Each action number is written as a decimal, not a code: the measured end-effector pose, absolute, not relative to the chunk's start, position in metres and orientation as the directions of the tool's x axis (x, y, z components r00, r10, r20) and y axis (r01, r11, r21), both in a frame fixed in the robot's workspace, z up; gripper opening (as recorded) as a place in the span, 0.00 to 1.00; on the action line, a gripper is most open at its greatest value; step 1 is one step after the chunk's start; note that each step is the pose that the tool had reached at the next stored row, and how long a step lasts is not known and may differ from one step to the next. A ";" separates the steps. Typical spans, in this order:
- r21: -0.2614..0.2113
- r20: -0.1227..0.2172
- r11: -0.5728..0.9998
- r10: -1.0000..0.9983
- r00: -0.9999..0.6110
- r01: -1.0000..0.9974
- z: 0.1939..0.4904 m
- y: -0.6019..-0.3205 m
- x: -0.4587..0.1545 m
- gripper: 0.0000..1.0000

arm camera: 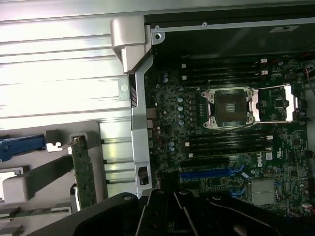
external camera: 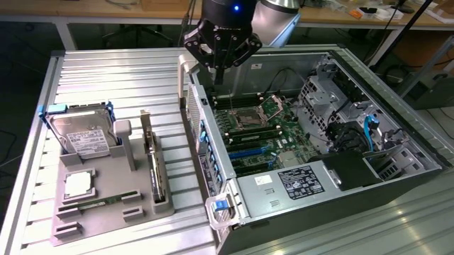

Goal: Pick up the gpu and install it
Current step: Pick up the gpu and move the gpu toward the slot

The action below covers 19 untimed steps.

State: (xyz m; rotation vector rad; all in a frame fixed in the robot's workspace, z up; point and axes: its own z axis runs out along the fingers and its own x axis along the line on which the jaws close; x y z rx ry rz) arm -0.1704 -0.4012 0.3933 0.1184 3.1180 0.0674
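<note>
Gpu (external camera: 153, 164) on edge in holder (external camera: 106, 212), long axis along case (external camera: 319, 223) side; jaws clenched, empty.

computer case (external camera: 298, 234) lies open on table (external camera: 106, 69); parts holder (external camera: 106, 212) beside it, exterior view's left; gpu (external camera: 152, 159) stands in holder's edge nearest case, hard drive (external camera: 84, 137) farther off; gripper (external camera: 220, 74) above case.

counter (external camera: 120, 79): ribbed metal — bright sheen
tray (external camera: 106, 210): grey plastic — matt
gpu (external camera: 152, 164): circuit board, metal bracket
case (external camera: 277, 66): sheet metal

One gpu (external camera: 154, 164), one hard drive (external camera: 84, 135), one memory stick (external camera: 95, 202), one computer case (external camera: 298, 212).
</note>
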 end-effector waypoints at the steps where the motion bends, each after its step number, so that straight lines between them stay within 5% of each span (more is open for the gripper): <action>1: 0.044 -0.019 0.996 0.076 -0.997 0.075 0.393 -0.401 -0.171 0.11; 19: 0.044 -0.019 0.996 0.076 -0.997 0.075 0.393 -0.401 -0.179 0.11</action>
